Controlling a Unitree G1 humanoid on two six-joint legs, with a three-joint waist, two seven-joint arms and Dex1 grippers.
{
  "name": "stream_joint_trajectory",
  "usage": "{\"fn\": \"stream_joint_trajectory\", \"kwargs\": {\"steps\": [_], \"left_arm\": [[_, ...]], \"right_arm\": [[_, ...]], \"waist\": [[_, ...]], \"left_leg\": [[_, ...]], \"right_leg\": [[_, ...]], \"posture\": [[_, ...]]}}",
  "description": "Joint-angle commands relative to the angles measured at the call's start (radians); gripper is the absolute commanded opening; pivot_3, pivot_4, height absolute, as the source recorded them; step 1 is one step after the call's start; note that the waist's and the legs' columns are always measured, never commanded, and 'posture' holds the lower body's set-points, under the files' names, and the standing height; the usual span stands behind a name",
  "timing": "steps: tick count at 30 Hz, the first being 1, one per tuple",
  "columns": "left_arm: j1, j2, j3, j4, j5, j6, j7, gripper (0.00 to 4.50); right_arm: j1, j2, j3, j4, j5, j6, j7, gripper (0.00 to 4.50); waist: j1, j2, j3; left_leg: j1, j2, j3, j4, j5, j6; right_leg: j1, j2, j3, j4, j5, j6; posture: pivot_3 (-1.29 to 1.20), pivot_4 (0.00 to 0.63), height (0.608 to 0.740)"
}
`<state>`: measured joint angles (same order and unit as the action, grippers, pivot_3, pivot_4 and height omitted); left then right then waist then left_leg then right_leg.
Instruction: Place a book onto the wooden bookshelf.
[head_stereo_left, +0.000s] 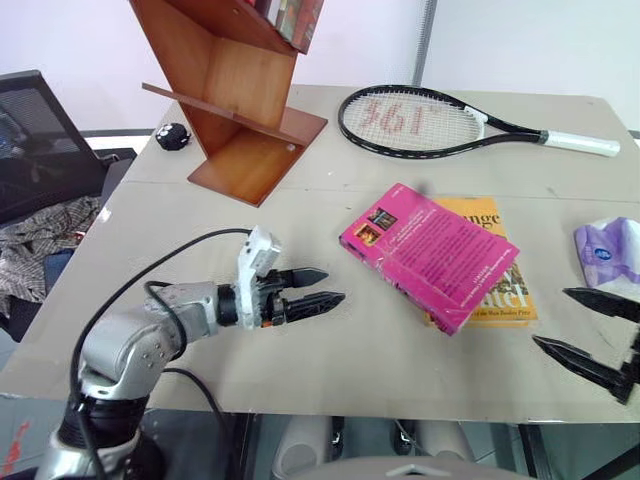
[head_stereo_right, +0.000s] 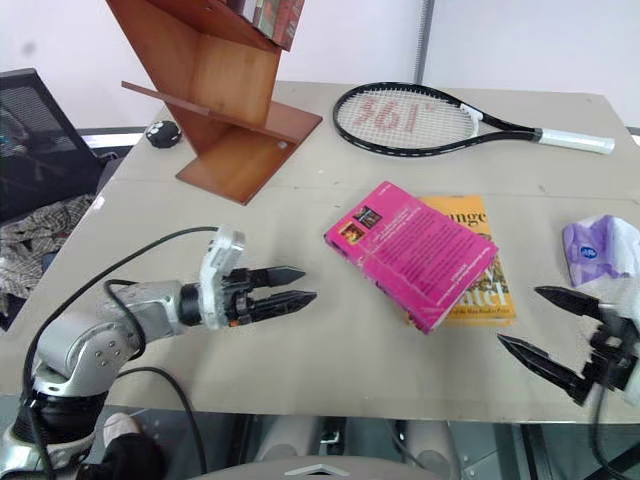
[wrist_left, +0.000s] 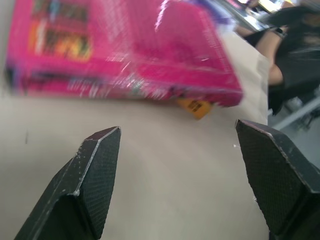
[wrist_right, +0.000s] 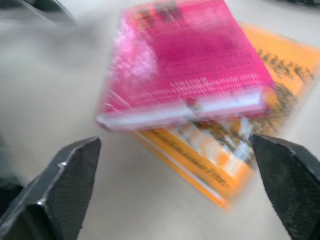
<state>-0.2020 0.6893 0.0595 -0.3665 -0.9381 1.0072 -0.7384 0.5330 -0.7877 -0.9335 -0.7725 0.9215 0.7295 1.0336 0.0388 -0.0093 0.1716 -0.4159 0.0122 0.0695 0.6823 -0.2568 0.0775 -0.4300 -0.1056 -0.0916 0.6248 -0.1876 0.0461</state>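
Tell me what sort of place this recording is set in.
Probably an office or lab staged for testing: a plain table holding unrelated props, a bookshelf, racket and pink book, with an office chair beside it.

Beige table (head_stereo_left: 330, 360), white wall (head_stereo_left: 520, 40), black chair (head_stereo_left: 40, 140)

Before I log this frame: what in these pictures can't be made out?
- Yellow book, head views: the pink book lies on it, covering most of its title.
- Wooden bookshelf: its upper boards and the books on it are cut off by the top edge.
- Pink book's cover text: too small in the head views, blurred in both wrist views.
- Purple-and-white packet: cut by the right edge; contents unclear.
- Small black object beside the shelf: too small to identify.
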Motion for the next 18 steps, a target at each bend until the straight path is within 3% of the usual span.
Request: {"fn": "stream_joint_trajectory", "kwargs": {"steps": [1,7,11,18], "left_arm": [[-0.087,-0.099,0.043,0.124,-0.170,0.274,0.182,3.76],[-0.247,-0.404,0.214,0.453,-0.392,0.498,0.572,3.76],[-0.297,-0.632,0.286,0.574,-0.523,0.408,0.870,3.76],[-0.381,-0.796,0.313,0.680,-0.522,0.250,1.082,3.76]], "right_arm": [[0.004,-0.029,-0.119,-0.071,0.107,-0.052,0.045,4.47],[0.057,-0.001,-0.127,-0.115,0.089,-0.108,0.033,4.47],[0.113,0.046,-0.150,-0.151,0.100,-0.153,0.032,4.47],[0.206,0.084,-0.149,-0.187,0.109,-0.198,0.002,4.47]], "waist": [[0.001,-0.001,0.000],[0.007,-0.006,0.002],[0.007,-0.008,0.001],[0.007,-0.008,-0.001]], "left_leg": [[0.000,0.000,0.000,0.000,0.000,0.000],[-0.001,-0.002,-0.003,0.001,0.002,0.004],[-0.001,-0.002,-0.003,0.001,0.002,0.004],[0.001,-0.002,-0.003,0.002,0.000,0.000]], "right_leg": [[0.000,0.000,0.000,0.000,0.000,0.000],[0.002,0.002,-0.002,0.000,0.001,0.003],[0.003,-0.001,-0.001,0.000,0.002,0.004],[0.004,-0.003,-0.002,0.000,0.000,0.000]], "posture": [[0.00,0.150,0.717],[0.00,0.150,0.717],[0.00,0.150,0.717],[0.00,0.150,0.717]]}}
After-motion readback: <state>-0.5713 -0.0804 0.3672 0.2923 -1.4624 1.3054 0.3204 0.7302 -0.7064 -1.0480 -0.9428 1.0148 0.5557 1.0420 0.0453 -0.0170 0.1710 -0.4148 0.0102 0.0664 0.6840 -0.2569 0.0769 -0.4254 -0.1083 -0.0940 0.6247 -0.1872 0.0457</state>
